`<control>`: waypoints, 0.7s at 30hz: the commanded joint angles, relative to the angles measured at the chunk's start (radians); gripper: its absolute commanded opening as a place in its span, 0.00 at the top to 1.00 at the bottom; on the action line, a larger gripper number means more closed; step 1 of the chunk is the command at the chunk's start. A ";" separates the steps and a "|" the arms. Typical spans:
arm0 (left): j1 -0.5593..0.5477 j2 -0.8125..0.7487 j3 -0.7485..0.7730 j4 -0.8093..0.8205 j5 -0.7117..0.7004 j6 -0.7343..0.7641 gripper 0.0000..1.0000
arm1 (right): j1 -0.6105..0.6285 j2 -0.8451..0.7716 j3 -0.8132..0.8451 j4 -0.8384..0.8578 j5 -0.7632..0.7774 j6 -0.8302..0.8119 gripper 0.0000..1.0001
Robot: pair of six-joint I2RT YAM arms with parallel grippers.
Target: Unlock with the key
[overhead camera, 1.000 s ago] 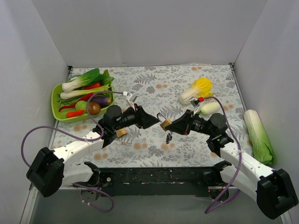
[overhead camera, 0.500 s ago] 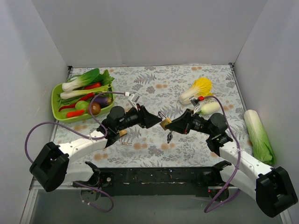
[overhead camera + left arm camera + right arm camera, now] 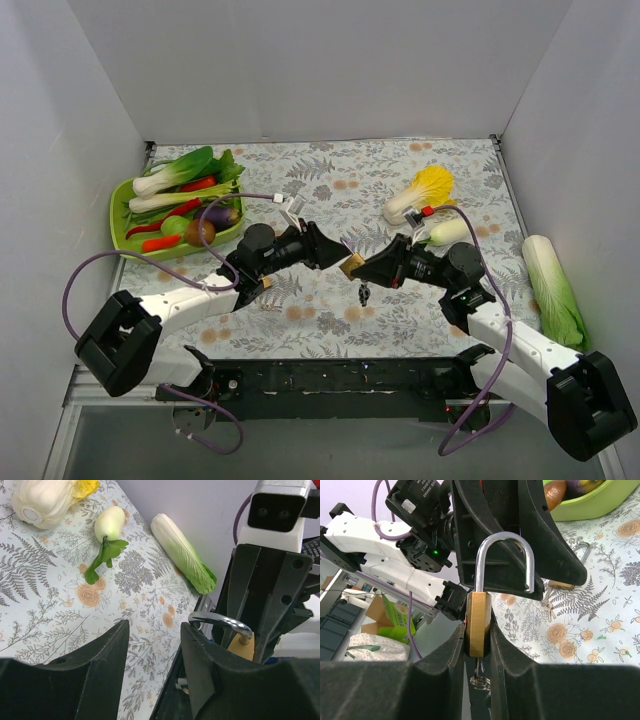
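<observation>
Floral cloth (image 3: 400,170), white walls (image 3: 320,70). My right gripper (image 3: 365,268) pinched the padlock (image 3: 478,615) by its body, shackle (image 3: 502,536) up and clear, presumably so my other arm could reach it. Key (image 3: 363,293) hung just below that grip, seemingly in the keyhole. Left gripper (image 3: 155,630) was half open, empty, beside the shackle. No readable text or brand.

White-shelled, black-jointed arms (image 3: 185,298) are ended by a black wedge-fingered left gripper (image 3: 333,257) and right gripper (image 3: 361,270); purple cables (image 3: 66,295) are looped alongside.
</observation>
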 commanded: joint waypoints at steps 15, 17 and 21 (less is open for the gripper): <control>-0.016 0.052 0.013 0.201 -0.003 -0.069 0.56 | 0.057 0.056 -0.057 0.244 0.025 0.049 0.99; -0.016 0.043 0.000 0.204 -0.009 -0.072 0.56 | 0.057 0.059 -0.066 0.256 0.031 0.050 0.99; -0.014 -0.017 -0.041 0.097 -0.107 -0.068 0.55 | 0.057 0.056 -0.085 0.250 0.063 0.033 0.99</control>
